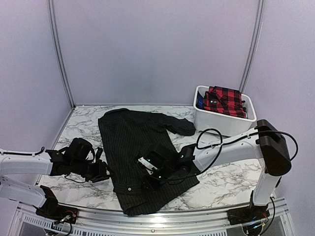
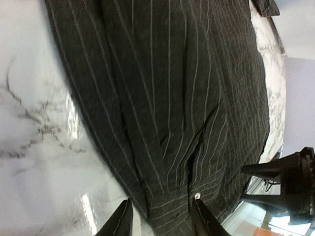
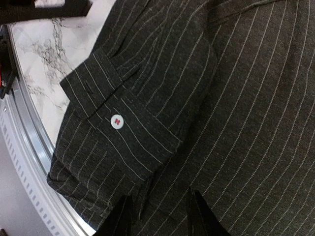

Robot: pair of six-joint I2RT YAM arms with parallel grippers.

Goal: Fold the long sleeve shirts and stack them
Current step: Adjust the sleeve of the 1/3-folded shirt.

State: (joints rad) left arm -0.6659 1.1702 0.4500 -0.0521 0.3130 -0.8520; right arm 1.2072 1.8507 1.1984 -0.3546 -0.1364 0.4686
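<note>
Black pinstriped button-up cloth shirt (image 1: 130, 142) lies flat on the marble surface (image 1: 221, 182), collar toward 12 o'clock.
Limp, light, likely to bunch: I'd pinch its cuff (image 3: 118, 123). Left claw (image 2: 160, 221) gapes at 8 o'clock, right claw (image 3: 157, 219) near 6.

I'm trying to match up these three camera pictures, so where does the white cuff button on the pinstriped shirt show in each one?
Top external: white cuff button low on the pinstriped shirt, left of its middle.
Left wrist: button near the bottom edge, right of centre.
Right wrist: button left of centre, on the cuff.
Shared landmark: marble tabletop beside the shirt in all three.
</note>
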